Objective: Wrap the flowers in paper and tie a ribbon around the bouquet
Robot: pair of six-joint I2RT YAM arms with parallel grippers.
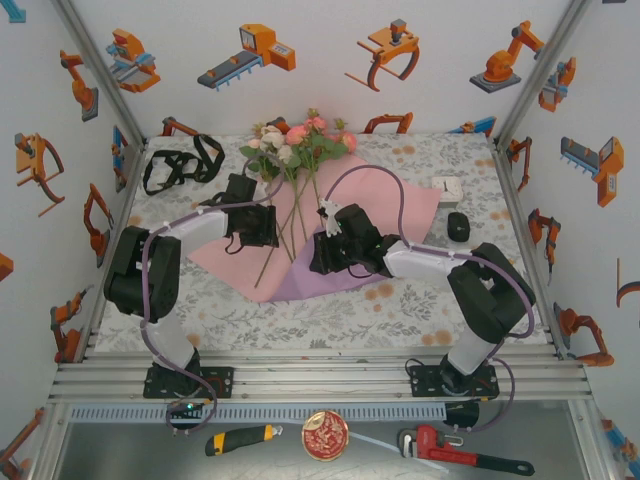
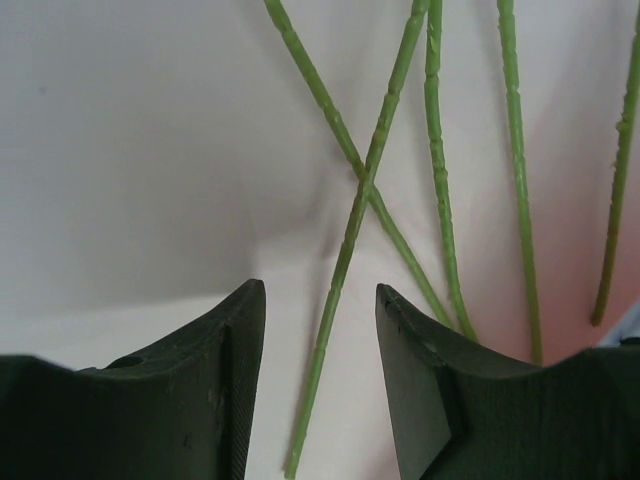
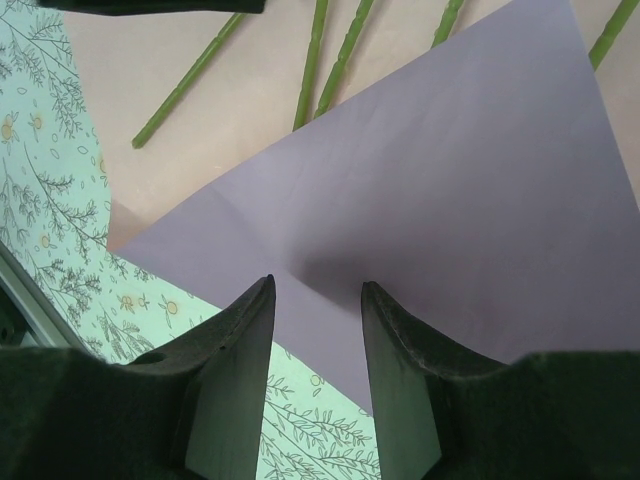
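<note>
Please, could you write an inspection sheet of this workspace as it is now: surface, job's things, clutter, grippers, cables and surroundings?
Surface: floral tablecloth.
Job's things: paper spread pink side up, near corner turned over as a lilac fold; flowers on it, blooms toward the far side, stems crossing; ribbon at far left, off the paper.
Clutter: white box and small black object right of the paper; utility knife, round tin and pipe wrench on the near metal ledge.
Grippers: left gripper open above the stems; right gripper open above the lilac fold.
Cables: purple cables along both arms, one arching over the paper.
Surroundings: walls printed with robot pictures.
</note>
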